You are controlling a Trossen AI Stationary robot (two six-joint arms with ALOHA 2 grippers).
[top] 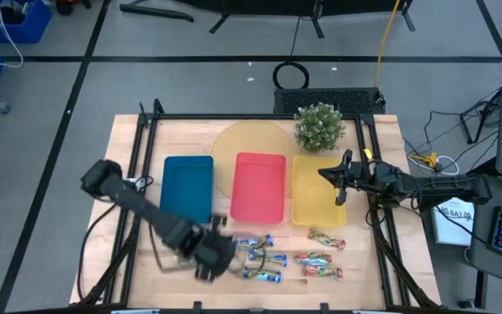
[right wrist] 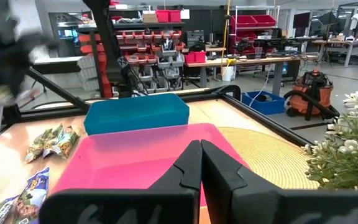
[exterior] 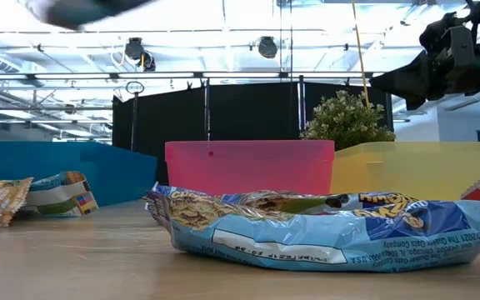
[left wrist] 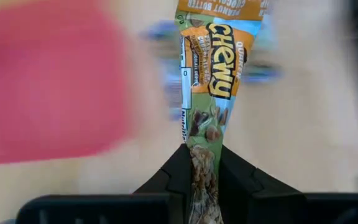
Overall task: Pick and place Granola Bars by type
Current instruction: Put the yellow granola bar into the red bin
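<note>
Wooden boards make up the counter (top: 190, 279), set on a grey workshop floor, with shelves of red bins showing in the room beyond. Three trays sit side by side across its middle: a blue tray (top: 186, 187) on the left, a red tray (top: 259, 187) in the centre and a yellow tray (top: 317, 189) on the right. A small potted plant (top: 319, 126) stands just behind the yellow one.

Most of the Granola Bars (top: 296, 260) lie scattered along the near edge, in front of the red and yellow trays; blue-wrapped ones lie to the left of the bunch, red-green ones to the right. Two tan-wrapped ones (right wrist: 51, 140) lie near the blue tray's near end.

The left hand (top: 207, 257) is over the near edge, just left of the scattered bars, below the blue tray. Its fingers (left wrist: 241, 180) are pinching one end of a Chewy bar (left wrist: 211, 81), whose orange and green wrapper sticks out past them.

The right hand (top: 338, 183) hovers above the yellow tray's right side, well apart from the bars, with its fingers (right wrist: 219, 168) pressed together and holding nothing.
</note>
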